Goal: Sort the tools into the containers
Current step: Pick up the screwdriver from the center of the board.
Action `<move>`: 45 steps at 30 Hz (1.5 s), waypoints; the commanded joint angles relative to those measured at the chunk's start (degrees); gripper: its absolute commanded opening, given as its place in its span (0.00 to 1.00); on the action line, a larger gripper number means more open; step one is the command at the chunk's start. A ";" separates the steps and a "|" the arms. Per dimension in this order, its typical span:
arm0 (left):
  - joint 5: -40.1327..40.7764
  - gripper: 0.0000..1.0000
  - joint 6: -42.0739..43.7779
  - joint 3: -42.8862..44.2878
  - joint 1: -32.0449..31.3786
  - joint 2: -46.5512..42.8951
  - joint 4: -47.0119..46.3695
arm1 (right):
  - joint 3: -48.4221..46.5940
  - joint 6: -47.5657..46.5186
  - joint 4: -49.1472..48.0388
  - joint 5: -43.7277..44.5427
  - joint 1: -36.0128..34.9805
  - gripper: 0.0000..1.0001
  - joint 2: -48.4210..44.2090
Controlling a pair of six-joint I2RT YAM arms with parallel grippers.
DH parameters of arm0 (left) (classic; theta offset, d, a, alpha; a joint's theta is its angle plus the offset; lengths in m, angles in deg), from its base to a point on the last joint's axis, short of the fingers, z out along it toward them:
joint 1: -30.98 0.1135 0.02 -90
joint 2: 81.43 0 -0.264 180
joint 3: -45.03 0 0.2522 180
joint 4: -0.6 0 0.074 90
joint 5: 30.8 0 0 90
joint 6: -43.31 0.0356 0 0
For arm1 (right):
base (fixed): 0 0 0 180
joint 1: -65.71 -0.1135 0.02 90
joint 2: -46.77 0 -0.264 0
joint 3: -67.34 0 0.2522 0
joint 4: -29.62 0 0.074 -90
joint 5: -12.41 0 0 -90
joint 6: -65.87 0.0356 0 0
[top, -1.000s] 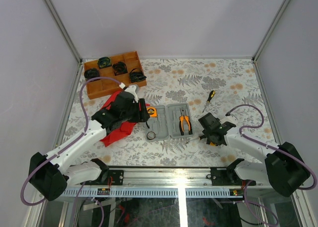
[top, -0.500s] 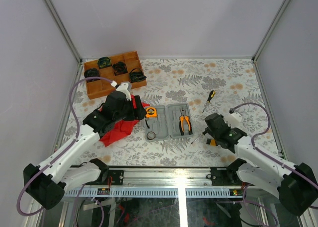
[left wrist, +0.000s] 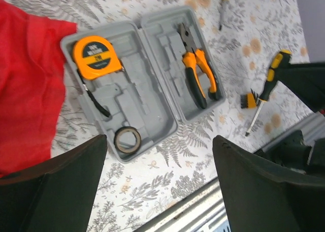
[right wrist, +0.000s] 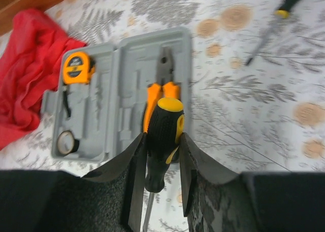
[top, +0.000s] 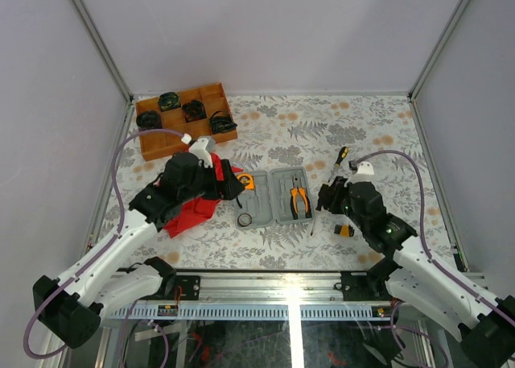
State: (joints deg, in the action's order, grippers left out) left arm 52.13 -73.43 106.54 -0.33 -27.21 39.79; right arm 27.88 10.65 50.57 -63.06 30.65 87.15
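Over the middle of the table (top: 386, 134) the grey tool case (top: 278, 197) lies open. An orange tape measure (top: 247, 183) sits in its left half and the pliers (top: 299, 200) in its right.

The top view shows the left gripper (top: 234, 183) hanging at the case's left edge, above a red cloth (top: 189, 211), and its fingers too. The left wrist view also shows them: they stand wide apart with nothing between them. It also shows a roll of tape (left wrist: 127, 139) at the near corner of the tape measure's half, and a stubby piece (left wrist: 248, 99) on the table just beside the held screwdriver (left wrist: 268, 87).

The right wrist view shows the grip: the right gripper (right wrist: 162, 138) is clamped on that screwdriver's black-and-yellow handle, above the pliers.

A second screwdriver (top: 341, 159) lies on the table beyond the case, and a wooden tray (top: 173, 138) sits at the far left corner.
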 commanded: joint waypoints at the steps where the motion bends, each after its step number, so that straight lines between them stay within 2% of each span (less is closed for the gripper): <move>1: -8.51 0.84 -1.37 -2.37 0.46 -0.25 -6.39 | -4.65 -3.68 -9.71 -14.01 0.35 0.04 6.00; 5: -11.90 0.84 -4.03 -5.44 -0.92 -1.03 -11.06 | -5.41 1.73 -22.05 -21.36 -1.11 0.02 13.96; 14: -11.15 0.80 -11.14 -14.26 -6.84 -2.68 -21.96 | -10.79 4.94 -34.61 -18.69 -11.57 0.01 25.71; 20: -12.05 0.75 -14.32 -17.77 -9.79 -2.91 -28.65 | -11.16 10.29 -43.53 -19.56 -13.87 0.01 30.36; 28: -12.12 0.53 -14.03 -18.94 -10.78 -1.21 -29.47 | -11.83 14.52 -49.01 -22.29 -14.05 0.01 32.99; 36: -11.95 0.31 -13.96 -18.85 -11.47 -0.55 -29.90 | -11.48 13.20 -47.23 -20.29 -14.15 0.03 31.56; 38: -11.50 0.18 -13.81 -18.47 -11.72 -0.51 -29.17 | -11.66 12.52 -46.08 -19.55 -14.11 0.05 30.78; 41: -10.74 0.01 -13.68 -18.08 -12.19 -0.56 -28.32 | -11.58 11.90 -45.17 -18.72 -14.15 0.10 29.51; 42: -10.38 0.00 -13.81 -18.06 -12.33 -0.58 -28.11 | -11.43 11.89 -45.00 -18.40 -14.15 0.14 29.23; 45: -9.77 0.00 -14.33 -18.03 -12.29 -0.49 -27.97 | -10.49 12.29 -45.01 -17.58 -14.15 0.34 28.31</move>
State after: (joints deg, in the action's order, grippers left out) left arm 41.29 -87.62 88.00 -12.26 -27.72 13.28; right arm 18.92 23.59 8.75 -83.39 16.90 118.54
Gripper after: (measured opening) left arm 0.022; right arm 0.343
